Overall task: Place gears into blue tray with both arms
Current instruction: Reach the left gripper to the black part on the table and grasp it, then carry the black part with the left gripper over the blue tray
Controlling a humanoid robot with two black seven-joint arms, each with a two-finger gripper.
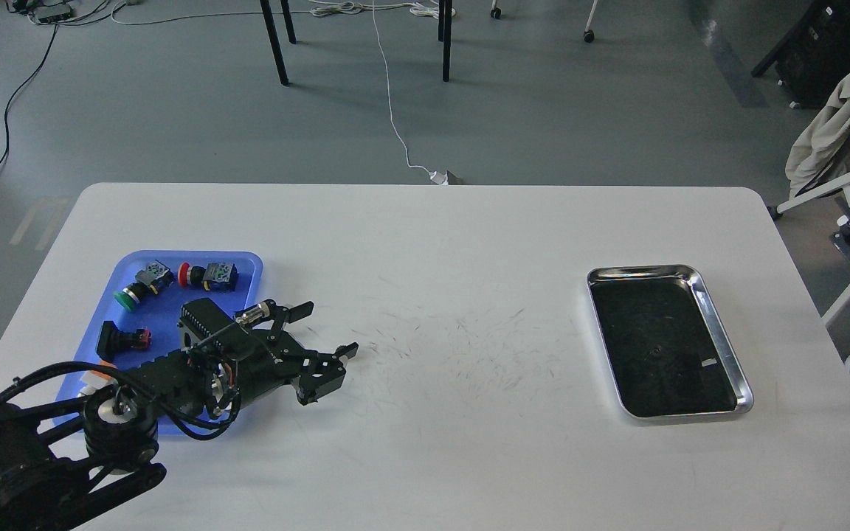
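Left gripper [327,335] spread, past blue tray [248,265] right rim; white table [432,258] between trays apparently bare.

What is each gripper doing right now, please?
Left gripper: open, holding nothing, just right of the blue tray.
Right gripper: not in view.

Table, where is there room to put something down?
The bare white table between the blue tray and the silver tray is free. The blue tray is crowded with push-button switches, under the left gripper.
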